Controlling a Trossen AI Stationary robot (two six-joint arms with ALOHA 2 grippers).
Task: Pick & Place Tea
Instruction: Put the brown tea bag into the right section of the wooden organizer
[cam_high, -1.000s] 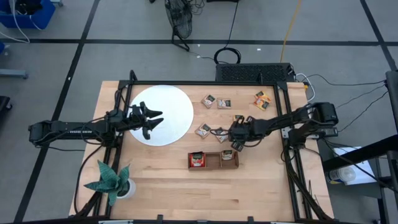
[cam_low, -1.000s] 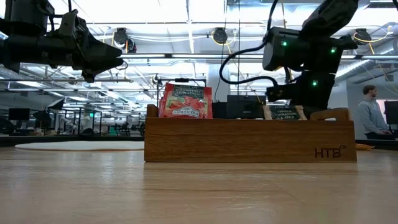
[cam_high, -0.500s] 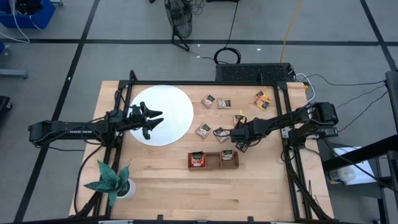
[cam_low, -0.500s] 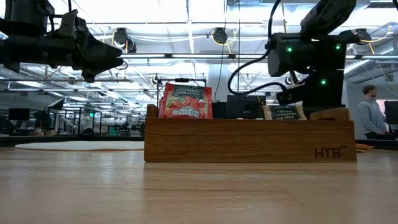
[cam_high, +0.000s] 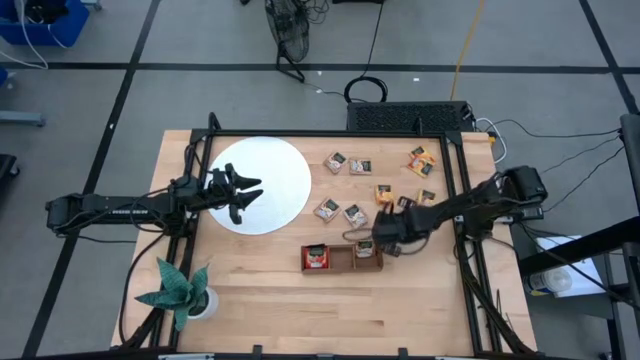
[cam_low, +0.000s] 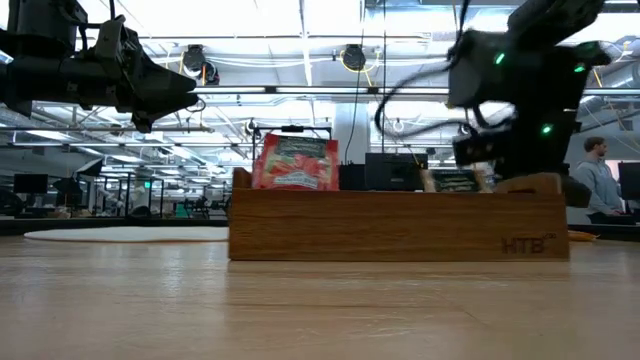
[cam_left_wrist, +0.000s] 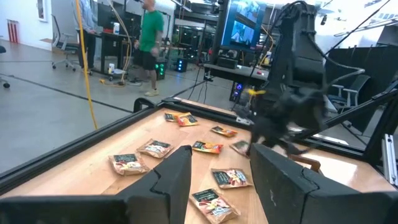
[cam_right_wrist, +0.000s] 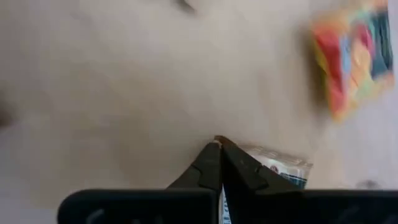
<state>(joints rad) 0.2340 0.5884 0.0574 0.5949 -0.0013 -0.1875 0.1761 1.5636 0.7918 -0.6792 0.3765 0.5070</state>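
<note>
Since a second ago, the right gripper (cam_high: 385, 237) has swung from the loose sachets toward the near side of the table and now sits over the right end of the wooden tray (cam_high: 343, 268); the tray itself has shifted slightly in the low view. Its fingers (cam_right_wrist: 219, 167), apart a moment earlier, are now pressed together to a point, and whether the sachet (cam_right_wrist: 277, 168) seen just behind them is pinched cannot be told. The left gripper (cam_high: 243, 192) has not moved, hanging above the white disc (cam_high: 280, 165) with its fingers (cam_left_wrist: 173, 177) held moderately apart and empty.

The tray's left compartment holds an upright red sachet (cam_high: 317, 257), its middle looks empty from above, and its right compartment holds a dark-labelled sachet (cam_high: 365, 251). The rest of the tea lies loose on the table (cam_high: 300, 310): two sachets (cam_high: 347, 162) beyond the tray near the disc, two more (cam_high: 340, 211) just behind the tray, an orange one (cam_high: 383, 192), a pair (cam_high: 422, 160) at the far right, and one (cam_high: 426, 197) by the right arm.

Only the high view shows the potted plant (cam_high: 180, 290) at the near left corner. The left wrist view alone shows a person in a green top (cam_left_wrist: 151, 30) in the room beyond the table.
</note>
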